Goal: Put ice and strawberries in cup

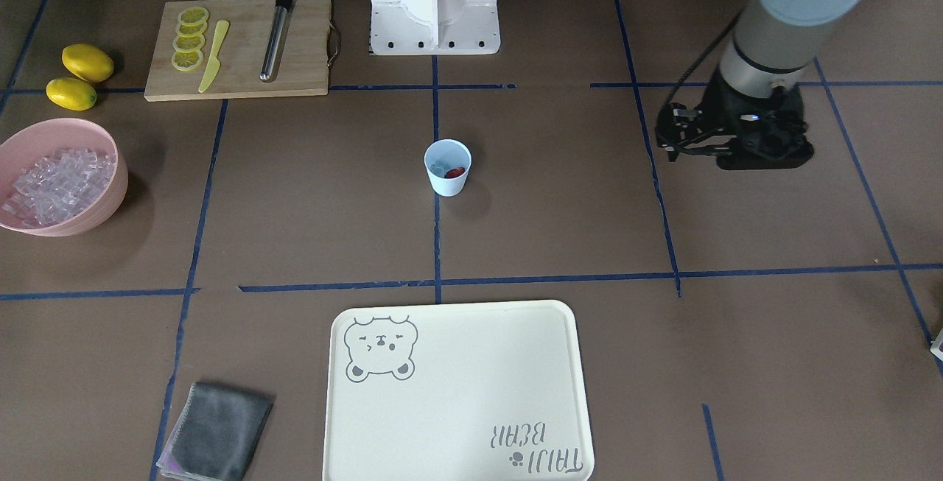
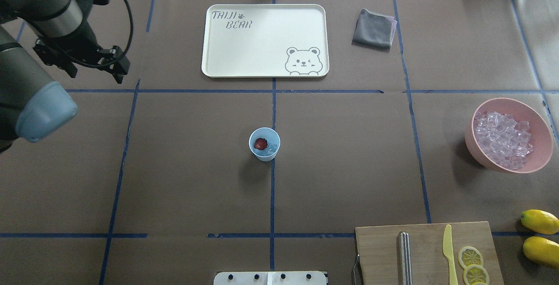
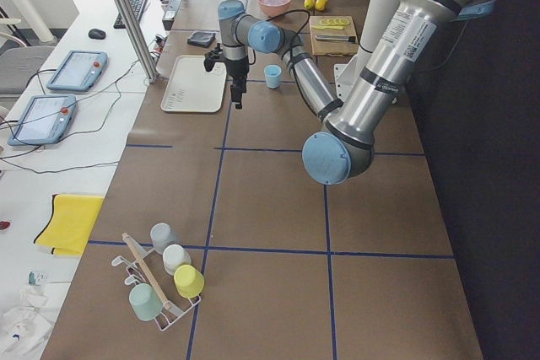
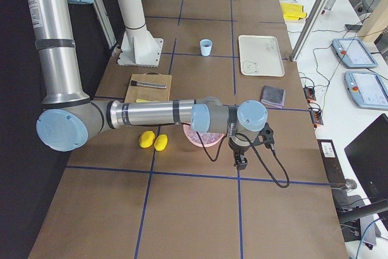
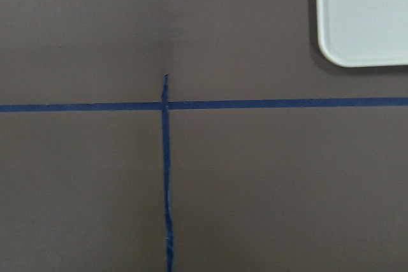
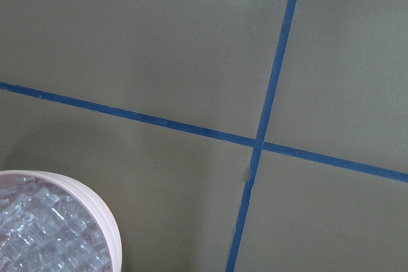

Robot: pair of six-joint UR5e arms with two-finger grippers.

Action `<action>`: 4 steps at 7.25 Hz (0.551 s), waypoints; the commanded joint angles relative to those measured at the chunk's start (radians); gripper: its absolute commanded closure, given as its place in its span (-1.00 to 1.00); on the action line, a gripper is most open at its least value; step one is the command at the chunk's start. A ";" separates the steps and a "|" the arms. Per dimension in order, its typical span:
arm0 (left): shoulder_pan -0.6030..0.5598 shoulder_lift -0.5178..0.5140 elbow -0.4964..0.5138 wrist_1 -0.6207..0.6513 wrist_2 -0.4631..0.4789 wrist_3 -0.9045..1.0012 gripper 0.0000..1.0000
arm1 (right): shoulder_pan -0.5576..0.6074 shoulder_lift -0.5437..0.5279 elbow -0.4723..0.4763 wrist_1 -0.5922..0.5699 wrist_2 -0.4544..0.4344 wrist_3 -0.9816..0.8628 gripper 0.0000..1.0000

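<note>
The pale blue cup [image 2: 264, 153] stands upright at the table's centre, on a blue tape line. Inside it lie a dark-red strawberry [image 2: 260, 144] and a clear ice cube [image 2: 272, 148]. In the front-facing view the cup [image 1: 447, 180] shows the same contents. More ice [image 2: 502, 139] fills the pink bowl [image 2: 515, 170] at the right. My left gripper [image 2: 97, 70] hangs open and empty above the table, far left of the cup near the tray's corner. My right gripper [image 4: 241, 161] hovers just beyond the pink bowl, seen only in the exterior right view; it is open and empty.
A cream tray [image 2: 262, 40] lies beyond the cup, with a folded grey cloth [image 2: 372, 29] to its right. A wooden cutting board [image 2: 419, 254] holds lemon slices, a yellow knife and a metal tube. Two lemons [image 2: 540, 235] lie beside it. A rack of cups [image 3: 164, 280] sits at the table's left end.
</note>
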 commanded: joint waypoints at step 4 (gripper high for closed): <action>-0.443 0.259 0.187 -0.010 -0.139 0.709 -1.00 | 0.000 0.001 -0.007 0.000 0.001 0.000 -0.99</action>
